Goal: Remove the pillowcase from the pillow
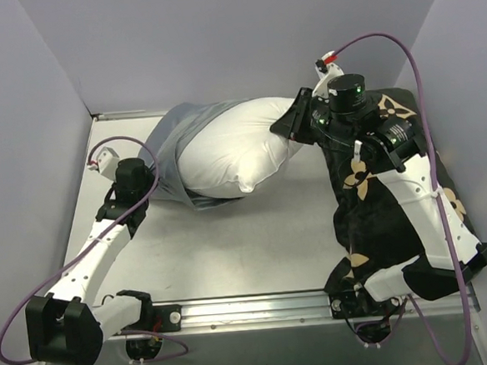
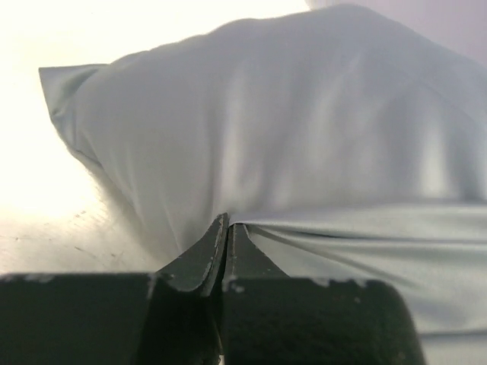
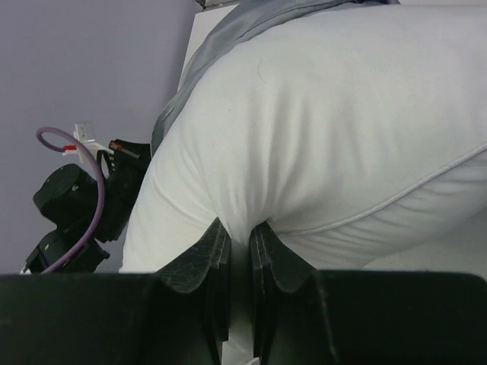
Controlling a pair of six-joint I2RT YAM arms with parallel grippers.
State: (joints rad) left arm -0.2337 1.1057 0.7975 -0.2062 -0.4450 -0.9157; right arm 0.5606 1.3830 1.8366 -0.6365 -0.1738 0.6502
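One pillow (image 1: pixel 229 150), white and puffy, held up over the back middle of the table (image 1: pixel 265 248). Roughly half of it sticks out of the one pillowcase (image 1: pixel 170 142), which is grey-blue, wrinkly and bunched over the pillow's left end. Two grippers in play: the left gripper (image 2: pixel 227 228) is pinched closed on a fold of the pillowcase, and the right gripper (image 3: pixel 237 236) is clamped on the bare white end of the pillow. One black cushion (image 1: pixel 379 215) with tan flowers sits on the right, under the right arm.
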